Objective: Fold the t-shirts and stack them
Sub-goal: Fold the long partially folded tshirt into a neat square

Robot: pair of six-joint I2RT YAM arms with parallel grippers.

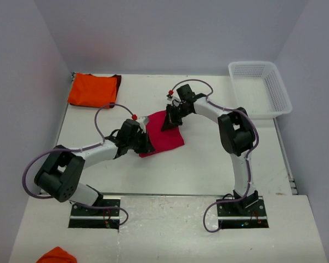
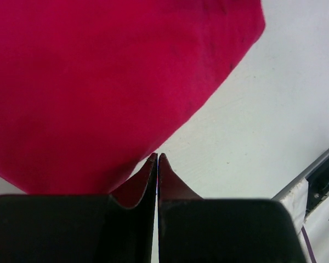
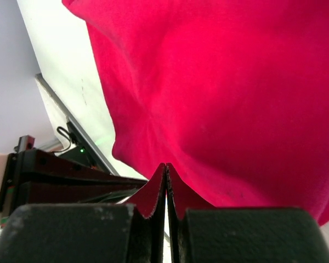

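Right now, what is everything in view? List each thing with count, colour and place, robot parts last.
crimson-pink t-shirt: 1, crimson-pink, table centre, between both claws
orange t-shirt: 1, orange with dark edge, folded, far-left corner
orange cloth: 1, orange, near-left edge of the view, partly cut off
lattice basket: 1, white, far-right corner
table: 1, white, beyond the arm bases
left claw: 1, black, shut on the crimson-pink t-shirt's edge
right claw: 1, black, shut on the same shirt

1. One t-shirt lies in the middle of the table.
2. The left gripper sits at its near-left edge, and the right gripper at its far edge.
3. A second t-shirt lies in the far left corner.
4. A basket stands in the far right corner.
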